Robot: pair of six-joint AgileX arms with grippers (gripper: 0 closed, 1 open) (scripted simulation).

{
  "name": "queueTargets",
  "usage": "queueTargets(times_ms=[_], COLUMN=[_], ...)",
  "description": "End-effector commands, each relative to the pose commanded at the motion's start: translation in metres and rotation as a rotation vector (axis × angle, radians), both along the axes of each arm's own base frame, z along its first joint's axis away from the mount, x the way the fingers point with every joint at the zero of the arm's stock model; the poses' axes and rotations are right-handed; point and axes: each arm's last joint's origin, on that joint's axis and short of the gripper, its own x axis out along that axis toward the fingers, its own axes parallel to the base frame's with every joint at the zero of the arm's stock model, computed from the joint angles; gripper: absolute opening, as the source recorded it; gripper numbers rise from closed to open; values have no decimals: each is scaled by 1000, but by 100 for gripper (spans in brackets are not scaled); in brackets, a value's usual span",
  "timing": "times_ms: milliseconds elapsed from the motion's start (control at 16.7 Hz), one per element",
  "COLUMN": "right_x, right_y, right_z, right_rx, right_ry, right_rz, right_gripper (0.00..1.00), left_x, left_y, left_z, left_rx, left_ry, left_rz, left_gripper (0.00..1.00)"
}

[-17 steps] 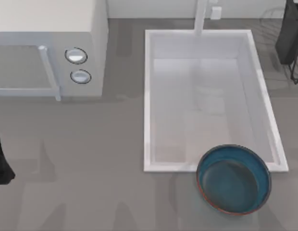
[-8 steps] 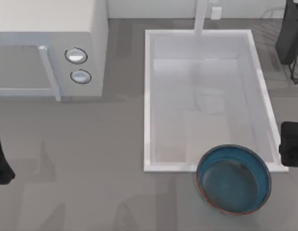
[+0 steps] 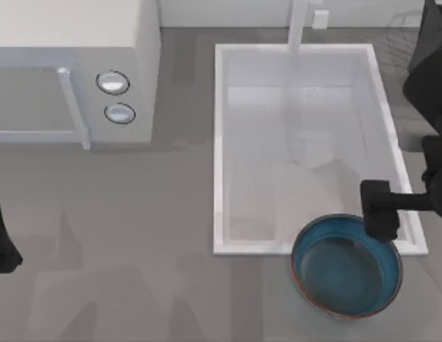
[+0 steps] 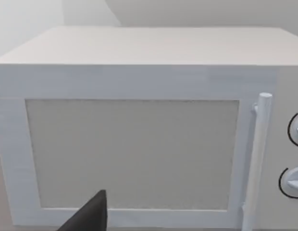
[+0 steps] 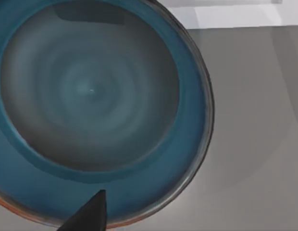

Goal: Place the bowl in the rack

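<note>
Now the right pincer (image 3: 380,214) has reached over the bowl (image 3: 346,274).

Both AgileX arms are matte black and blocky; the right arm (image 3: 420,142) ends in a squared black head (image 3: 378,209).

So the bowl (image 3: 346,274) is sitting upright on the grey counter, lower right of the top view, open side up. It's round and deep, glossy teal-blue on the inside with a greyer, washed-out floor, plus a thin reddish-brown rim. Its far edge overlaps the near edge of the white basin, though whether they actually touch I can't tell. In the right wrist view the bowl (image 5: 91,96) looks empty, faint concentric rings on the bottom.

The rack (image 3: 413,28) is way up in the upper right corner of the top view: thin dark grey wires, some curved, mostly cut off or hidden. Well apart from the bowl.
</note>
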Motion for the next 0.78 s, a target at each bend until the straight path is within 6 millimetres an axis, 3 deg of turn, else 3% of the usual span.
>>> queueTargets(times_ms=[420, 780], right_x=[2, 12], right_y=[1, 4], right_z=[-5, -65], right_rx=[-6, -3], right_ry=[10, 3], right_rz=[-3, -1], right_gripper=[100, 100], left_x=[0, 0], left_y=[0, 0], left_z=[0, 0], left_rx=[0, 0], left_ry=[0, 0], left_rz=[0, 0], left_gripper=[100, 100])
